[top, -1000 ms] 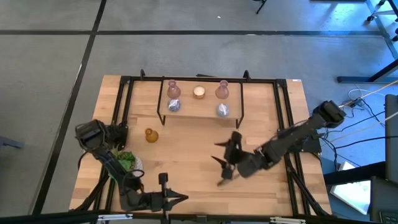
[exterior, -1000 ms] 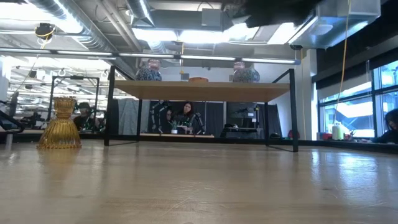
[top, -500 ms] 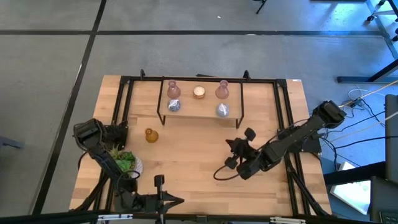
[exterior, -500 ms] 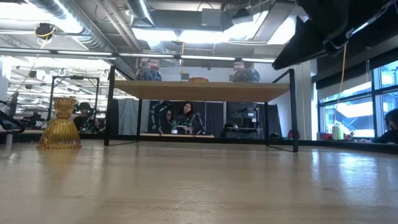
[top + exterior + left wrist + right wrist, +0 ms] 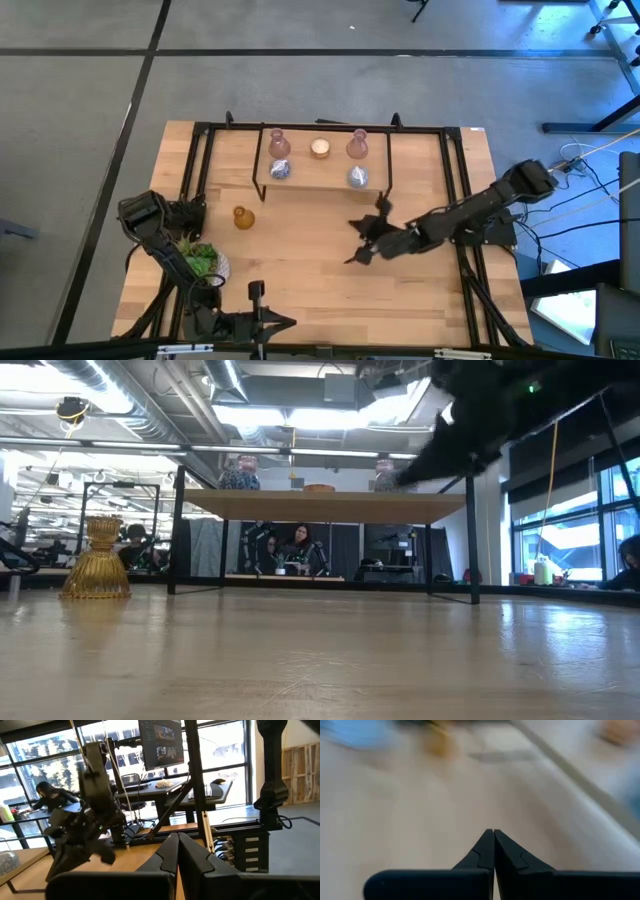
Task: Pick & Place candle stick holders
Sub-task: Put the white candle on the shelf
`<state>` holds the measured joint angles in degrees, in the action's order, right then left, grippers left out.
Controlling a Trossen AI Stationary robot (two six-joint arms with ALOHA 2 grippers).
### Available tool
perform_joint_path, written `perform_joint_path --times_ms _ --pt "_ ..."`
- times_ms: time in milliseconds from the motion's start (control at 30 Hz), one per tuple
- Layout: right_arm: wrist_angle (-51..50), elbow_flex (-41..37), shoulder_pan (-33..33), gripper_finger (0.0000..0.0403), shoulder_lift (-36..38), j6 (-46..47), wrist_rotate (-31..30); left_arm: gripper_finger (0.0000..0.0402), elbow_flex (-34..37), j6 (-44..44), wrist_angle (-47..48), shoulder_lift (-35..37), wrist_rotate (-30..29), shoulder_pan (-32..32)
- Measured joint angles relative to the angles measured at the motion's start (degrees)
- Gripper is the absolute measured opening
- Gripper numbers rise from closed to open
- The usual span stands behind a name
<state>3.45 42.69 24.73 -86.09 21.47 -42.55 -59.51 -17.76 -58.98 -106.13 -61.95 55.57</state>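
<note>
While the right pincer hangs pinched shut and empty mid-bench:
The amber candle holder stands well apart, toward the left arm's side.

Beyond the right gripper's closed fingertips everything smears; only blue and amber blotches show. The shelf hides the holders' bases.
</note>
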Motion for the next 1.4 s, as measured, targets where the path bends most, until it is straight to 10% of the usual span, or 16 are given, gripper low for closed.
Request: perform_joint_path --times_ms 133,467,1400 --pt "21.7 -9.4 -2.6 0.0001 4.2 -8.4 6.9 0.0002 0.0 0.0 0.0 0.0 0.0 0.4" --pt "29.3 -20.0 -4.7 0.0000 18.2 -7.0 -0.9 0.0002 0.0 0.0 -0.4 0.0 -0.5 1.1" --pt "-3.5 -1.0 -9.9 0.0000 6.0 2.7 -9.3 0.0002 0.0 0.8 -0.4 0.0 1.6 -0.2"
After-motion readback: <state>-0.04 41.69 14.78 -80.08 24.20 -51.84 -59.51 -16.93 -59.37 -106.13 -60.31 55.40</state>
